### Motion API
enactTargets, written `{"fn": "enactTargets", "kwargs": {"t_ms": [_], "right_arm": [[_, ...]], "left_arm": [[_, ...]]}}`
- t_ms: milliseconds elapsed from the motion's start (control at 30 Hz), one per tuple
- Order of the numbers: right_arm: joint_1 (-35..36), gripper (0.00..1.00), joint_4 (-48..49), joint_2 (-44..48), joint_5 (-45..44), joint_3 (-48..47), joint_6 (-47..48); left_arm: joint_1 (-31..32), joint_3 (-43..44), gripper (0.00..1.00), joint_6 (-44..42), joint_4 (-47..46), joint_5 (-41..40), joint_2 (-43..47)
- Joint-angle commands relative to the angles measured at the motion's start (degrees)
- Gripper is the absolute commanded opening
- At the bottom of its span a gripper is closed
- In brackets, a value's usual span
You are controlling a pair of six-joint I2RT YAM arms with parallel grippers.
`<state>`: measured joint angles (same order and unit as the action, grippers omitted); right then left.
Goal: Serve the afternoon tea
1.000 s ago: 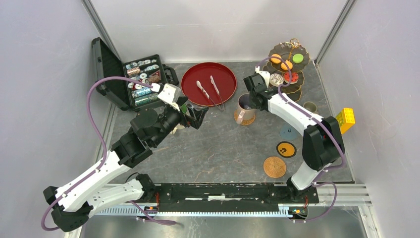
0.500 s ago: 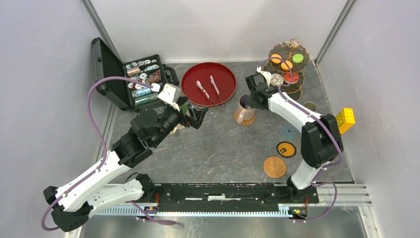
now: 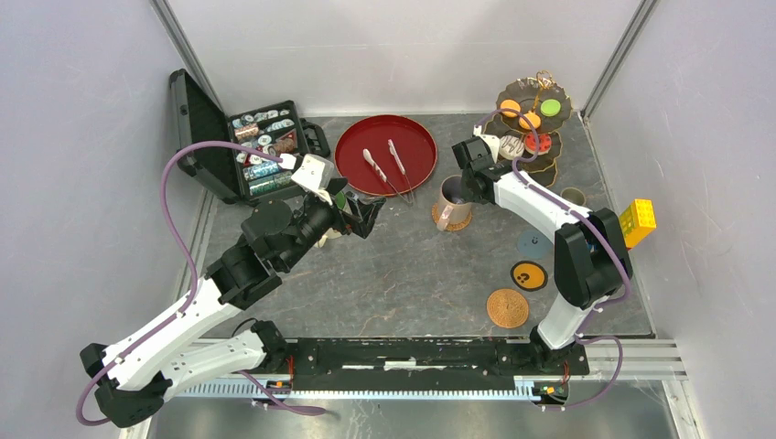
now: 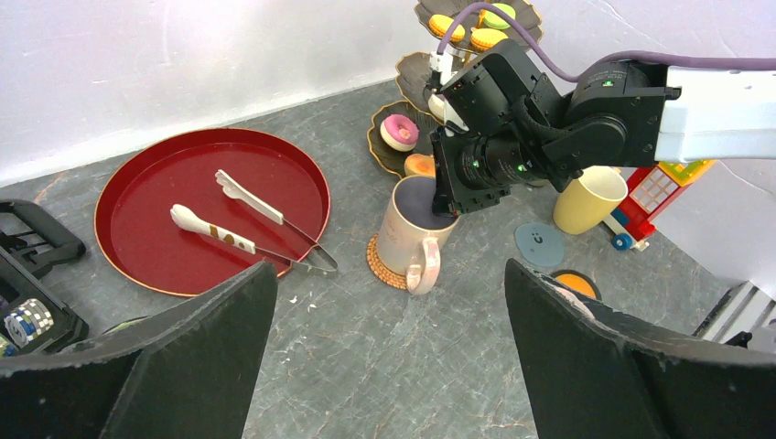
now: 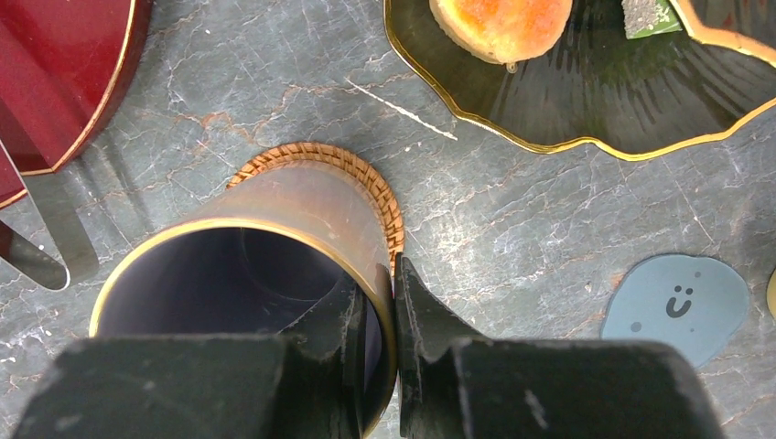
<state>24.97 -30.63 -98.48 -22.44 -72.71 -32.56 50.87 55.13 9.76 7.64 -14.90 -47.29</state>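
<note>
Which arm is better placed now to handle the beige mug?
Right. The right gripper pinches the rim of the beige mug; the left gripper is open, apart near the red tray.

bright, even | shadows soft | wrist views sharp, near jaws blurred

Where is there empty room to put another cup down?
The big bare patch is mid-table, between the left gripper, the beige mug and the woven coaster. Right of the mug it is crowded: stand, blue coaster, yellow mug.
</note>
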Motion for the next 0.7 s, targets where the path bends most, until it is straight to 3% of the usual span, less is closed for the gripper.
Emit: {"fn": "enactTargets", "kwargs": {"t_ms": [0,133,267,367,500,667], "right_arm": [[-0.24,0.00,3.96,0.38,-0.21,-0.61,-1.11],[-0.19,0.05,3.80,0.33,-0.11,-0.93,-0.63],[-0.21,0.32,4.63,1.81,0.75,-0.82,1.41],[-0.24,0.45,5.22,4.77,0.77,-0.99,3.23],[-0.20,0.54,3.20,10.05,0.59,-3.04,6.42],[-0.19,0.56,0.54,22.12,-2.27,2.05,9.34]], "left_arm": [[0.10,0.87,1.00,0.61,-0.63,-0.07,-0.09],[0.10,0.85,1.00,0.68,-0.67,0.12,-0.17],[0.10,0.85,1.00,0.70,-0.72,0.19,-0.17],[0.10,0.85,1.00,0.79,-0.70,0.38,-0.17],[0.10,0.85,1.00,0.88,-0.78,0.35,0.00],[0.10,0.91,1.00,0.96,-0.78,0.54,0.76]]}}
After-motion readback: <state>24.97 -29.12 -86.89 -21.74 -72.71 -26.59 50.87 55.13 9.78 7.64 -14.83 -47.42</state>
